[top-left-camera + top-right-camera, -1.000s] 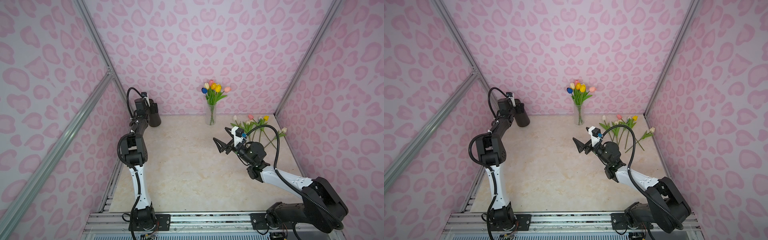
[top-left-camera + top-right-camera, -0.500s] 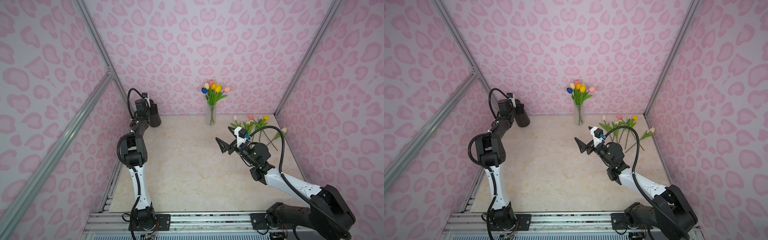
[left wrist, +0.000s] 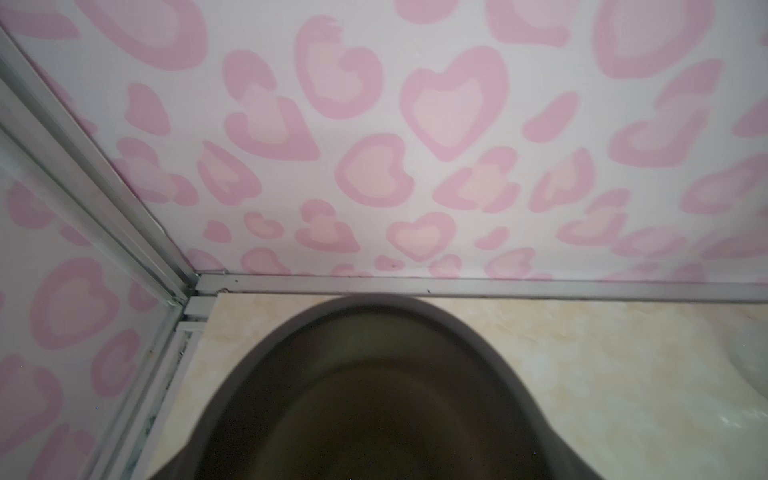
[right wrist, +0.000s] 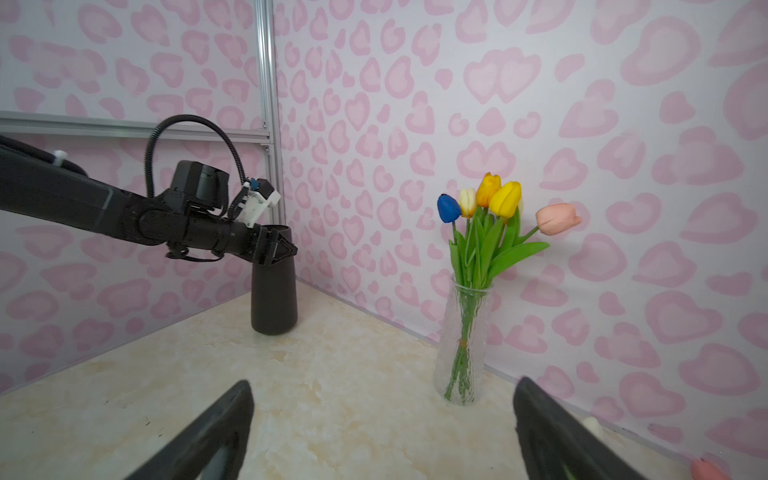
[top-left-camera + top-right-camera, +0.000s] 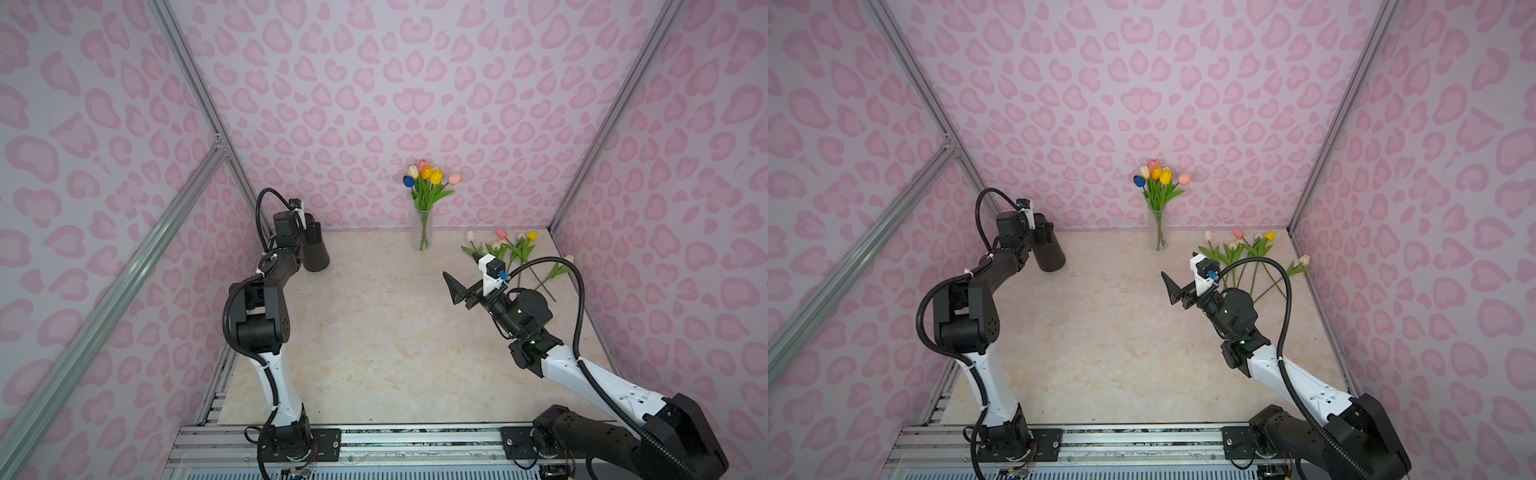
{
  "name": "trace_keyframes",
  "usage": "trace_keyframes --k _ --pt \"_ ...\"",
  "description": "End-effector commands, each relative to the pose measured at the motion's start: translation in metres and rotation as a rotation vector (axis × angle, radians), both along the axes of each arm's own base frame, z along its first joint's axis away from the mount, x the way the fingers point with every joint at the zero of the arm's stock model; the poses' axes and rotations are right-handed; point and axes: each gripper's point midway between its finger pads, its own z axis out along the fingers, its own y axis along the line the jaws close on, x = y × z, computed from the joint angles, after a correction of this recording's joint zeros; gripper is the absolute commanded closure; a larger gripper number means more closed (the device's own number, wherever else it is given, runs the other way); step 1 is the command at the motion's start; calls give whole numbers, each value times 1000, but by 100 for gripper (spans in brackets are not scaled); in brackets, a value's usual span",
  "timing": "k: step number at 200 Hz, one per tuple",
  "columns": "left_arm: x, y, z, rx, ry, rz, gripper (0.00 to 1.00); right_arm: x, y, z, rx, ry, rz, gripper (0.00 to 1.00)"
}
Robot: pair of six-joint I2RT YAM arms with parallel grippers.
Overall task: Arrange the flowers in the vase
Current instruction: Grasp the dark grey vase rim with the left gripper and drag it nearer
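Note:
A clear glass vase [image 5: 421, 232] [image 5: 1157, 232] [image 4: 461, 353] stands at the back wall with several flowers [image 5: 428, 178] [image 4: 490, 208] in it, their heads blue, cream, orange, yellow and pink. Several more flowers [image 5: 509, 249] [image 5: 1246, 249] lie on the table at the back right. My right gripper [image 5: 459, 274] [image 4: 382, 386] hovers open and empty in front of those loose flowers and faces the glass vase. At the back left corner my left gripper [image 5: 313, 237] [image 4: 276, 249] is closed round the neck of an upright black vase [image 5: 316, 257] [image 3: 374, 395].
Pink heart-patterned walls with metal frame posts [image 5: 195, 95] close in the marble-look table [image 5: 374, 340] on three sides. The arms' base rail [image 5: 374, 444] runs along the front edge.
My right arm has drawn back, carrying its open gripper slightly right and nearer its base. The left arm and the black vase have moved a little toward the front.

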Motion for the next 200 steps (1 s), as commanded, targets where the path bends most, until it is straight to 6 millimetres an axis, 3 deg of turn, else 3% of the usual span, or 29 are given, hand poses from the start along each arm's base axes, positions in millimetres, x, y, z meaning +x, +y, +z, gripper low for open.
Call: trace_keyframes --k 1,40,72,93,122,160,200 --pt "-27 -52 70 -11 -225 -140 97 9 -22 -4 -19 10 -84 3" --pt "-91 -147 83 -11 -238 -349 97 16 -48 -7 -12 2 -150 3" --pt "-151 -226 85 -90 -230 -619 97 20 -53 -8 -15 -2 -165 3" --pt "-196 -265 84 -85 -250 -773 97 24 -52 -6 -10 -11 -169 4" --pt "-247 -300 85 -91 -300 -935 97 32 -50 -8 -13 -15 -172 4" --pt "-284 -341 79 -87 -379 -1053 97 44 -55 -6 7 -15 -197 4" --pt "-276 -363 63 -55 -394 -1074 97 46 -62 2 33 -29 -217 4"
